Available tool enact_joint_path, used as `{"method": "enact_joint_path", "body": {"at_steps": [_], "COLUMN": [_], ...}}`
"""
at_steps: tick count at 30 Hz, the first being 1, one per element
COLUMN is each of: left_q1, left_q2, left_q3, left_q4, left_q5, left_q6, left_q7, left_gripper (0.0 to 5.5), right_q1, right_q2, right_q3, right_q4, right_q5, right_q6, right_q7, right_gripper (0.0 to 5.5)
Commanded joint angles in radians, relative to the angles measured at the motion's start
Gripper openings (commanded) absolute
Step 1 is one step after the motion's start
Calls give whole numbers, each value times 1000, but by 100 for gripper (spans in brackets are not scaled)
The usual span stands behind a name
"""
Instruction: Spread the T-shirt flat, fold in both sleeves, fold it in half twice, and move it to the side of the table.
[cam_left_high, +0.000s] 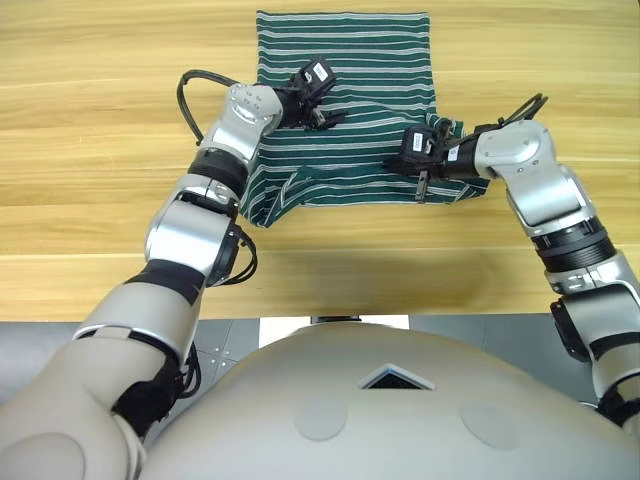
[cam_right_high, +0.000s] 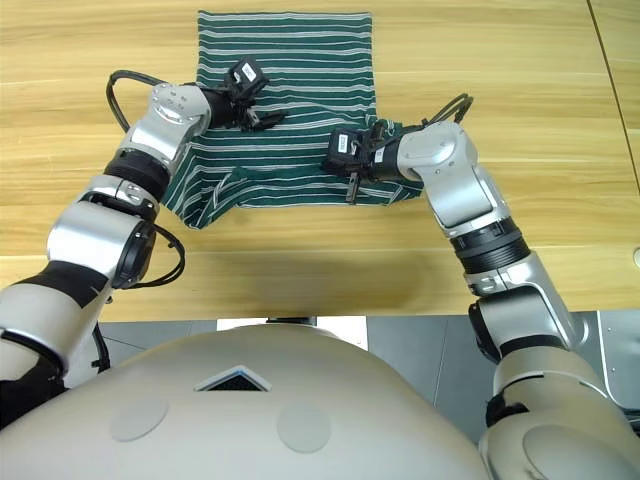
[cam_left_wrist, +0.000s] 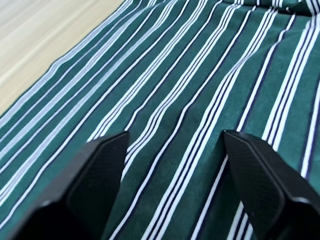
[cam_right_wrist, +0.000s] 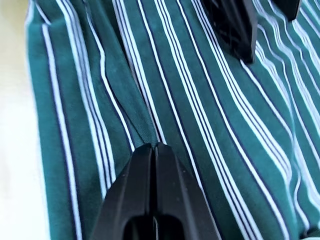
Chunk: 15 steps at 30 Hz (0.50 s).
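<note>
A green T-shirt (cam_left_high: 350, 90) with white and navy stripes lies on the wooden table (cam_left_high: 100, 120), its far part flat and its near edge bunched, with a sleeve (cam_left_high: 268, 195) sticking out at the near left. My left gripper (cam_left_high: 325, 118) hovers open just over the shirt's left-middle; in the left wrist view its two black fingers (cam_left_wrist: 100, 170) straddle bare striped cloth. My right gripper (cam_left_high: 420, 185) is at the shirt's near right edge, and the right wrist view shows its fingertips (cam_right_wrist: 152, 150) shut on a raised ridge of the fabric.
Bare wood stretches to the left and right of the shirt and in a strip between it and the table's front edge (cam_left_high: 330, 312). A black cable (cam_left_high: 190, 95) loops out from my left forearm above the table.
</note>
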Motion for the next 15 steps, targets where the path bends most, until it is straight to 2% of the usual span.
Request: {"method": "enact_joint_path", "body": {"at_steps": [1,8,11,15], "left_q1": [-27,-41,-50,-56], "left_q2": [14,23,23,20], "left_q3": [-3,8,15,17], "left_q4": [25,66,82,91], "left_q5": [29,38,42,48], "left_q6": [4,0,-1,-6], "left_q7": [8,25,30,30], "left_gripper": [335,335,335,335], "right_q1": [84,240,286,297], "right_q2": [-92,-240,-276,-265], "right_q3": [-40,-79,-55,-39], "right_q4": [-185,-449,-455,-381], "right_q5": [40,100,102,115], "right_q6": [11,8,-30,-59], "right_q7": [49,120,155,171], "right_gripper": [7,7,7,7]}}
